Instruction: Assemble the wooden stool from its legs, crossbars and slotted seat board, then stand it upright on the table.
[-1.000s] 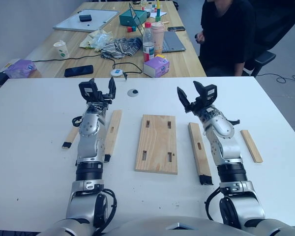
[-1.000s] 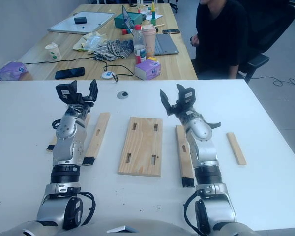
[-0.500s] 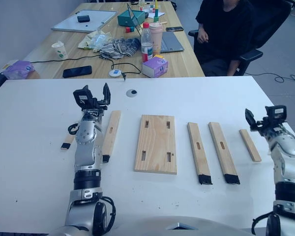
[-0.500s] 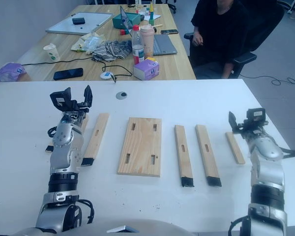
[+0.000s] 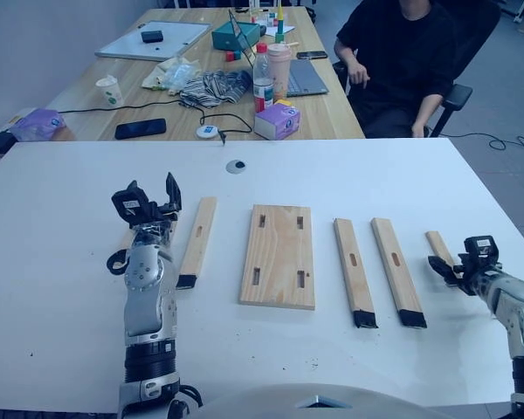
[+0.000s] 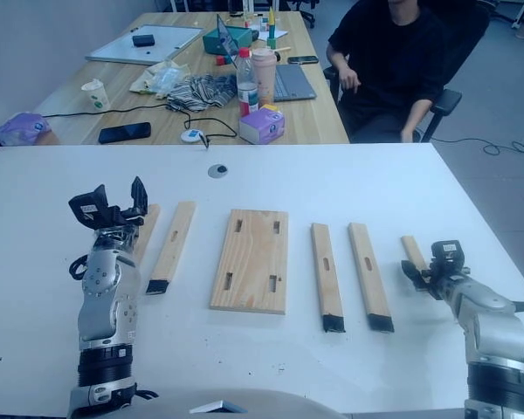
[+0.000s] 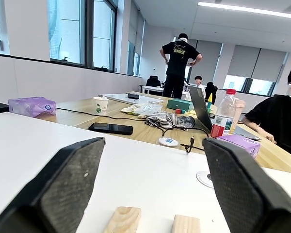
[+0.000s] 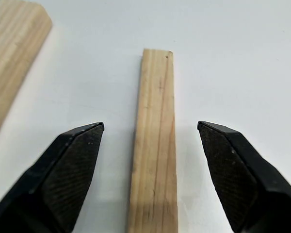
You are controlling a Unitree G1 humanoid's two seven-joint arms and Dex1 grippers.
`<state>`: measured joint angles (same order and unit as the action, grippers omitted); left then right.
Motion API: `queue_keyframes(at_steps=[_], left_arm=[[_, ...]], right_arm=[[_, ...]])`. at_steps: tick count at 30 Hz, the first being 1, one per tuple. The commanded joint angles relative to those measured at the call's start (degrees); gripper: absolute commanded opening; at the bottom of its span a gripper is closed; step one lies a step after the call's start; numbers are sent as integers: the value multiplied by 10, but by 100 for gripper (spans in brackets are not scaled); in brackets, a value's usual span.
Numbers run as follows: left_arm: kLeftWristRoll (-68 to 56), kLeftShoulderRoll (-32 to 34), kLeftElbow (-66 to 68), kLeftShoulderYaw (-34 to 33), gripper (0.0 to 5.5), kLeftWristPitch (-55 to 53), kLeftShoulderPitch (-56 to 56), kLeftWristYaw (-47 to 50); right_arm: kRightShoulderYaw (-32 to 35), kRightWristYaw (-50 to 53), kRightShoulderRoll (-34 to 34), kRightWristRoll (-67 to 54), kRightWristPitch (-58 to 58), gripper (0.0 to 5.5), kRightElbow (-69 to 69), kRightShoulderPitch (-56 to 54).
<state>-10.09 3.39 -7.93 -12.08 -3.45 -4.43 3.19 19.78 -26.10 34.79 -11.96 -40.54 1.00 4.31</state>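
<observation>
Where laid on the counter, pale seat board pierced by four slots, crossbar at three o'clock straddled by right gripper, fingers wide, left gripper fingers spread too.

Pale slotted wooden seat board: bare, matt, grain visible. Narrow pale wooden crossbar: same unvarnished finish. White table top: smooth, matt. Black finger pads: finely textured.
</observation>
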Motion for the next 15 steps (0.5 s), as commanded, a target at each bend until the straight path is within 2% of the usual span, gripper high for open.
queue_keyframes(at_steps=[1,4,15], left_arm=[[5,-5,-13,-1,370,-8,11,8],[6,-9,-12,2,370,-4,15,10],[1,-12,-5,0,370,7,1,7]], right_arm=[[-8,-7,12,2,-10,360,6,12],[-14,-15,13,3,-14,360,16,15],[-38,-7,21,19,-13,184,51,21]])
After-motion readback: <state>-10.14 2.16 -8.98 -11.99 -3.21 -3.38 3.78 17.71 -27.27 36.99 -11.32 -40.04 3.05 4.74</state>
